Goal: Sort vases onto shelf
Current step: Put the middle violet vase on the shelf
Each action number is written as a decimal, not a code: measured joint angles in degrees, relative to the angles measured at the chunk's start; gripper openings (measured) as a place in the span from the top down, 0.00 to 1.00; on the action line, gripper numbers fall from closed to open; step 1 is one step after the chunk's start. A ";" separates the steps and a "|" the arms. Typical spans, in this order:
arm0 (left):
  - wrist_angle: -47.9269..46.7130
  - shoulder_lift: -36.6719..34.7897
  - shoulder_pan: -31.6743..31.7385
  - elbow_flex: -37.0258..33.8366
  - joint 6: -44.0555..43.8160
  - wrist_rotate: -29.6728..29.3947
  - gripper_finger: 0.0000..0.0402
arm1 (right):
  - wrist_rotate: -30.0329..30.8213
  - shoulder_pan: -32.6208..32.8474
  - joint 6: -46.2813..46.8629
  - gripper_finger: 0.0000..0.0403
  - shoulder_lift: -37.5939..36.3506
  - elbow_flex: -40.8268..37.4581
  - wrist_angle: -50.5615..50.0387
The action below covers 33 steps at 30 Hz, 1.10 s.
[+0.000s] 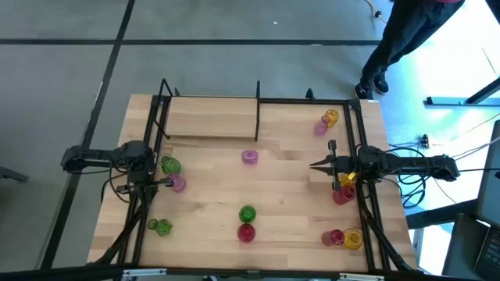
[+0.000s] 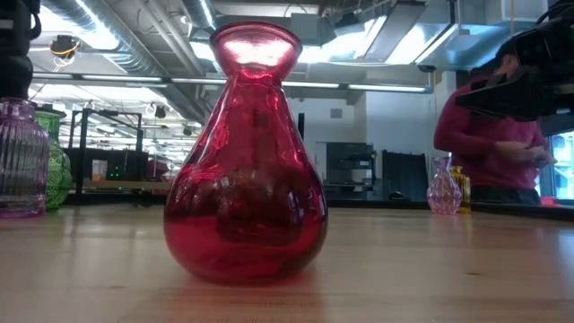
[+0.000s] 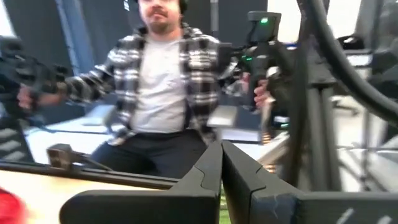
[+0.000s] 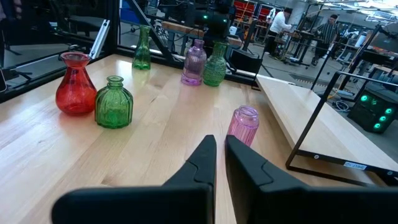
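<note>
I hold both grippers pressed together and empty: left gripper (image 1: 166, 183) at nine o'clock, right gripper (image 1: 316, 165) at three. Vases scattered on the counter (image 1: 211, 199); shelf (image 1: 211, 119) at twelve, bare.

Low view: pink vase (image 2: 20, 160) cut off at 9 o'clock, hiding part of the green vase (image 2: 56, 161) behind. Left wrist view: red object (image 3: 11, 208) at 8 o'clock blurred and cropped, unidentifiable; seated person (image 3: 163, 93) blurred, head cropped at 12 o'clock.

A person in a plaid shirt (image 3: 163, 68) sits beyond the table (image 1: 297, 199).
</note>
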 joint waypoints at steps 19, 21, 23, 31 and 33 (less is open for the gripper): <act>10.27 0.01 0.00 0.11 -2.78 -67.28 1.00 | 5.78 0.00 17.90 0.95 -0.02 0.00 14.57; 10.27 0.01 0.00 0.11 -7.60 -77.92 1.00 | 5.86 0.00 17.88 0.95 0.01 0.00 15.35; 10.27 0.01 0.00 0.11 -10.44 -83.76 1.00 | 5.86 0.00 17.95 0.95 -0.02 0.00 16.10; 11.72 0.00 0.00 0.11 -10.64 -91.09 1.00 | 9.71 0.00 21.08 0.95 0.01 0.00 15.82; 12.04 0.01 0.00 0.11 -10.33 -91.08 1.00 | 11.66 0.00 21.09 0.95 0.01 0.00 15.88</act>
